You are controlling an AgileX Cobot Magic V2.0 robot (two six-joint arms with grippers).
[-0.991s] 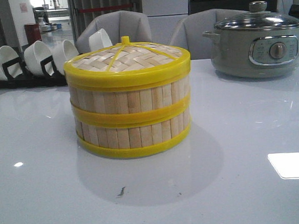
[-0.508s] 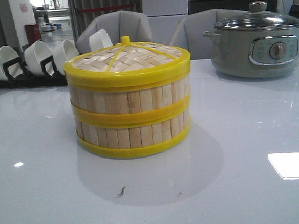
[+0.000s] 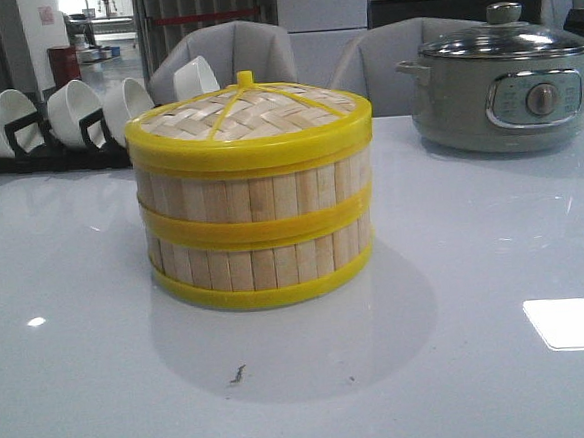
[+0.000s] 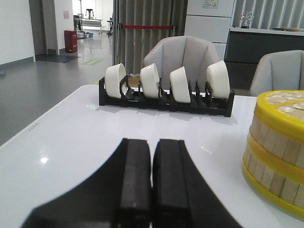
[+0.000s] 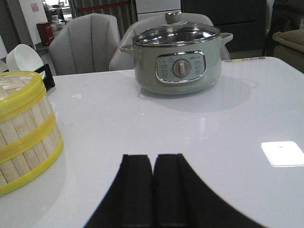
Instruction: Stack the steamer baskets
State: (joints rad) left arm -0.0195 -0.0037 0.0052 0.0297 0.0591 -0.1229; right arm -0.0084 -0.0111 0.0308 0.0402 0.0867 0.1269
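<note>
The steamer baskets [image 3: 256, 213] stand in the middle of the front view as one finished pile on the white tabletop [image 3: 476, 266]: two slatted tiers, one squarely on the other, with the woven lid [image 3: 250, 117] seated on top and its yellow rim level all round. Judged from this, the stacking itself looks done, and the step in hand is to leave the pile alone; doing that well means keeping both arms low and back, with no sweep toward the yellow rims, since a light bamboo stack would probably slide easily on the glossy surface. The left gripper [image 4: 152, 183] has its fingers pressed together with nothing between them, and so does the right gripper [image 5: 153, 187]; both sit clear of the pile. The front view shows the whole stack but neither gripper. The left wrist view adds the black rack of white bowls [image 4: 166, 85] in full at the centre of its frame, with only the edge of the stack at the far right. The right wrist view catches the stack at its left edge and shows the grey pot [image 5: 177, 59] well apart from it.
</note>
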